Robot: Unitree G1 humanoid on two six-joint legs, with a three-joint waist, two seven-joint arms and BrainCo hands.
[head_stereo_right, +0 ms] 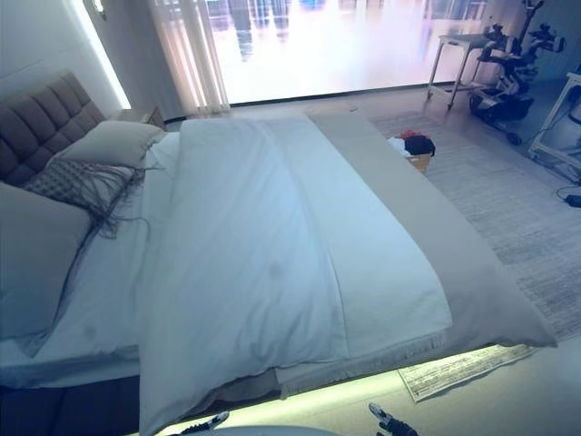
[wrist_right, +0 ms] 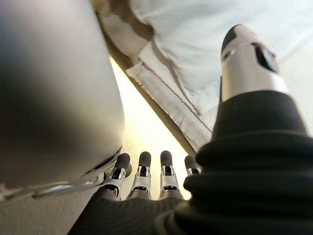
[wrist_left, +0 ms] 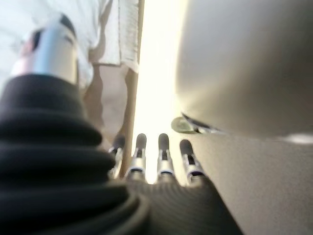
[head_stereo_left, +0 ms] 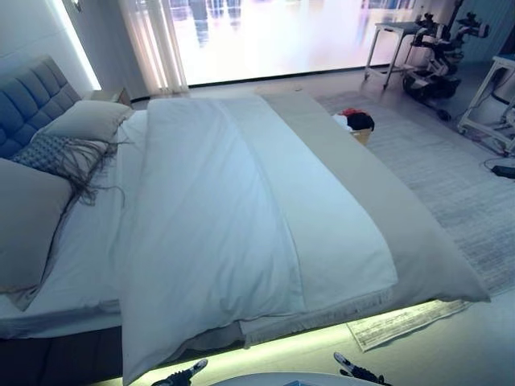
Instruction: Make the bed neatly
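Both robot hands (head_stereo_left: 181,375) hang open; duvet (head_stereo_left: 233,217) runs headboard-to-foot.

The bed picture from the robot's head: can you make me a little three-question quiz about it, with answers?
1. True or false: the white duvet lies flat and straight on the bed.
2. What sits on the floor beside the far corner of the bed? A) a basket of clothes B) a chair C) a lamp
3. Fill in: both robot hands are low by the bed's near edge, holding ____.

Key:
1. False: it lies skewed, with a corner hanging over the near edge.
2. A, the basket.
3. Nothing: the left hand and right hand have straight fingers, off the bedding.
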